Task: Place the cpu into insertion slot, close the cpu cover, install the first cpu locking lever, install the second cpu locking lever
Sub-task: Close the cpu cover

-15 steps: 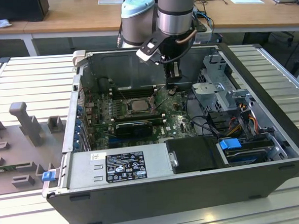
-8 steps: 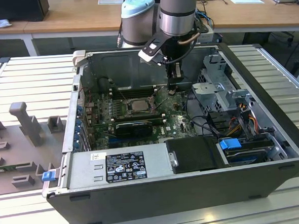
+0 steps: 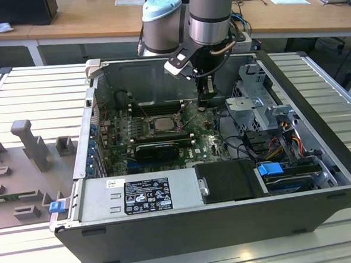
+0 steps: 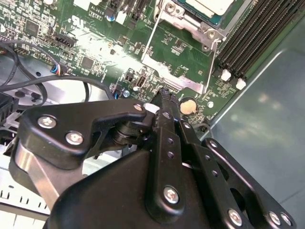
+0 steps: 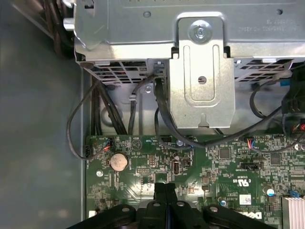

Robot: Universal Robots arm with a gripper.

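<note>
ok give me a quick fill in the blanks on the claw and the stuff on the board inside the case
1. The claw is ___ and holds nothing.
2. The board below it is ___ in colour.
3. The coin battery on that board is ___ in shape.
4. The chip sits to the exterior view's ___ of the claw.

Missing words: shut, green, round, left

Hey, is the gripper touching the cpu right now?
Apart. In the second wrist view, a stretch of green board lies between the tip of the gripper and the cpu.
</note>
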